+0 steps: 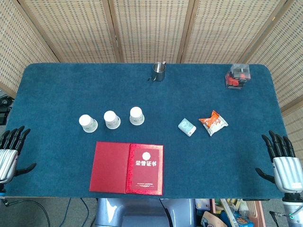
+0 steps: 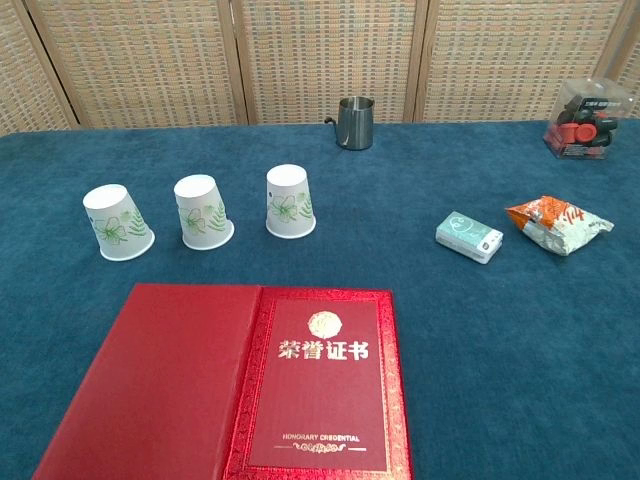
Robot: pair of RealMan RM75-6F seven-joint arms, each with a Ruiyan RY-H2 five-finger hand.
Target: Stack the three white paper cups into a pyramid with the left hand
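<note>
The left hand [image 1: 12, 146] hovers at the bench's [image 1: 57, 85] near left edge, fingers spread and holding nothing; the right hand [image 1: 283, 158] hovers likewise empty at the right edge. Three paper cups [image 1: 111, 119] stand upside down in a row, apart, beyond a red certificate folder [image 1: 128, 168]. Stacking appears not yet begun: the left hand must reach the nearest cup [image 1: 88, 123] and grasp it.

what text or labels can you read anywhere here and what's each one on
"荣誉证书": gold characters on the red certificate folder.
"HONORARY CREDENTIAL": small gold line lower on the same cover.
Small mint packet: print too small to read.
Orange snack bag: markings blurred.
Clear box with red contents: label unreadable.
Paper cups: leaf and flower pattern only, no words.
</note>
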